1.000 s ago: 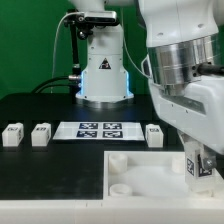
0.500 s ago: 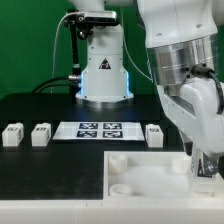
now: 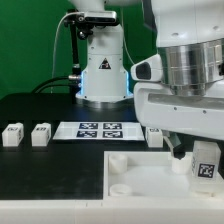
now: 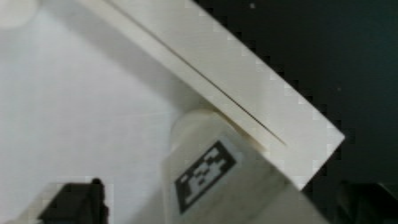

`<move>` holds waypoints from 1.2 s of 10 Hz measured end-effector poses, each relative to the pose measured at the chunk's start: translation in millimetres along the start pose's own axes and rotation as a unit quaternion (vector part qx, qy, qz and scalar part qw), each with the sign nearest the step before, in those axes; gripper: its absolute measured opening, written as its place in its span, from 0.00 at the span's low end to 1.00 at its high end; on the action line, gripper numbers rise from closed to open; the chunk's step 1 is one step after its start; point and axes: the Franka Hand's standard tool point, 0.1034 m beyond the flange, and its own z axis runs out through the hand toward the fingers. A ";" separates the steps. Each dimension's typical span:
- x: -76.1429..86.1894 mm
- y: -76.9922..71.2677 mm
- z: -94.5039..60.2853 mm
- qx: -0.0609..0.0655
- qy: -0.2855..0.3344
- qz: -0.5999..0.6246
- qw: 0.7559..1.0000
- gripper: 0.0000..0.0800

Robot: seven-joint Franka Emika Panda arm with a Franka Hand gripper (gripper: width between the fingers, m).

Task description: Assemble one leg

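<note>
My gripper (image 3: 196,160) is open around a leg (image 3: 206,166), a small white block whose black-and-white tag faces the exterior camera. The leg stands at the near right corner of the large flat white panel (image 3: 140,178). In the wrist view the leg (image 4: 222,168) sits between my black fingers (image 4: 71,204), against the panel's raised edge (image 4: 222,75). Two more legs (image 3: 12,134) (image 3: 41,133) stand at the exterior view's left. A third (image 3: 155,133) is partly hidden behind my arm.
The marker board (image 3: 98,129) lies flat behind the panel. The robot base (image 3: 103,70) stands at the back centre. A round corner socket (image 3: 121,162) shows at the panel's left end.
The wrist has turned and now fills more of the exterior view's right. The released leg's tag has swung round to face the camera, still at the panel's right corner.
</note>
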 end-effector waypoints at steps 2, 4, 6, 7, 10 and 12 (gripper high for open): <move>-2.0 -2.1 0.1 -0.030 0.014 -0.207 0.978 0.81; -5.6 -10.2 2.7 -0.040 0.015 -0.251 0.967 0.81; -4.6 -9.3 2.7 -0.040 0.016 -0.229 0.973 0.77; -5.5 -9.9 3.0 -0.037 0.017 -0.182 0.982 0.60; -3.6 -5.0 3.6 -0.036 0.018 -0.026 0.999 0.37; -2.0 -6.3 0.2 -0.029 0.017 0.099 0.994 0.37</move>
